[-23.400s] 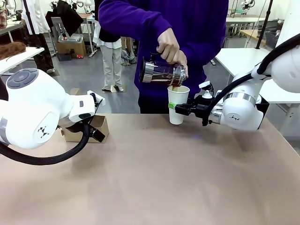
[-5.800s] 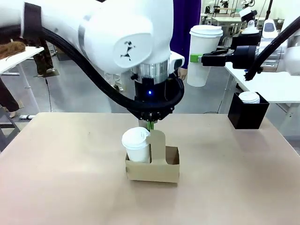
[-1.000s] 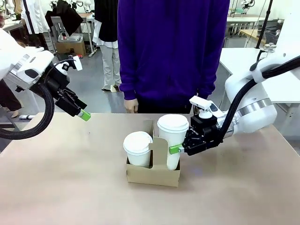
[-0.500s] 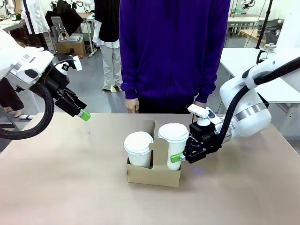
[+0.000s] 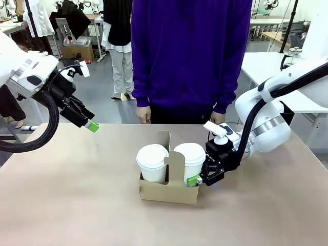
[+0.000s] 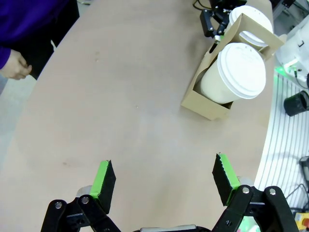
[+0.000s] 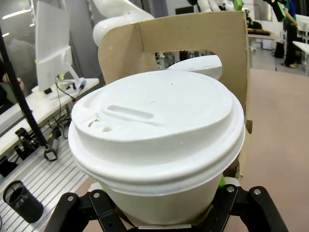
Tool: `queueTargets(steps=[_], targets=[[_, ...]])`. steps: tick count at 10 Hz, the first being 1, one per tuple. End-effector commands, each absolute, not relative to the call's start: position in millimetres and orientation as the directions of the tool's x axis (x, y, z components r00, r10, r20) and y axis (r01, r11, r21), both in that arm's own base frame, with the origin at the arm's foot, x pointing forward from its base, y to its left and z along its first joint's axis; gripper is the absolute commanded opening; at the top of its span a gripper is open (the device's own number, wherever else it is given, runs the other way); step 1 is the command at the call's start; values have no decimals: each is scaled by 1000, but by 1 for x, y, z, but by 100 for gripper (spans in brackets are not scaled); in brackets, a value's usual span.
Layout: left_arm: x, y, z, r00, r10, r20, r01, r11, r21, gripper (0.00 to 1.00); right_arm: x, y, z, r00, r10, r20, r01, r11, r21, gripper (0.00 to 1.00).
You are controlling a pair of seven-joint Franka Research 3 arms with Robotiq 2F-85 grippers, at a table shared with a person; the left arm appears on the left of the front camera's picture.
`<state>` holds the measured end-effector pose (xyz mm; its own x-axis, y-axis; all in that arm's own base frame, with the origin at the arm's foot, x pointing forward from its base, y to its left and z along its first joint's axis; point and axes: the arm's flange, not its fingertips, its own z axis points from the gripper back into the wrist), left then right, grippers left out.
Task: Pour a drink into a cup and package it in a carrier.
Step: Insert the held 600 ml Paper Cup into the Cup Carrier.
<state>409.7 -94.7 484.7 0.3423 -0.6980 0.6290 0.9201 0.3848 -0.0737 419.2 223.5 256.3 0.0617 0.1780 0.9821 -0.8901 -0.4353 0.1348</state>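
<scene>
Two lidded cups sit upright in the carrier (image 5: 169,188); our right fingers (image 5: 193,180) flank the nearer cup (image 5: 190,161), grip uncertain. Our left fingers (image 6: 164,181) hang open, empty, well apart.

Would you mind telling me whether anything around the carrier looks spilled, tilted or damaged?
Nothing stands out. Both lidded cups sit upright in the carrier, one on each side of its handle tab, and the table around it looks dry.
</scene>
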Motion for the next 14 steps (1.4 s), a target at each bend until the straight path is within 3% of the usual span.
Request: queueTargets(steps=[1, 9, 12, 14], targets=[[410, -95, 486, 348, -697, 627, 920, 384, -84, 100, 420, 226, 256, 2, 185, 983, -884, -460, 88, 100], [410, -95, 486, 348, -697, 627, 920, 384, -84, 100, 432, 171, 298, -31, 222, 975, -921, -385, 58, 100], [410, -95, 486, 348, -697, 627, 920, 384, -84, 100, 449, 107, 341, -42, 282, 959, -971, -239, 27, 100], [410, -95, 486, 348, -697, 627, 920, 384, -84, 100, 457, 63, 359, 12, 328, 945, -993, -111, 51, 100]])
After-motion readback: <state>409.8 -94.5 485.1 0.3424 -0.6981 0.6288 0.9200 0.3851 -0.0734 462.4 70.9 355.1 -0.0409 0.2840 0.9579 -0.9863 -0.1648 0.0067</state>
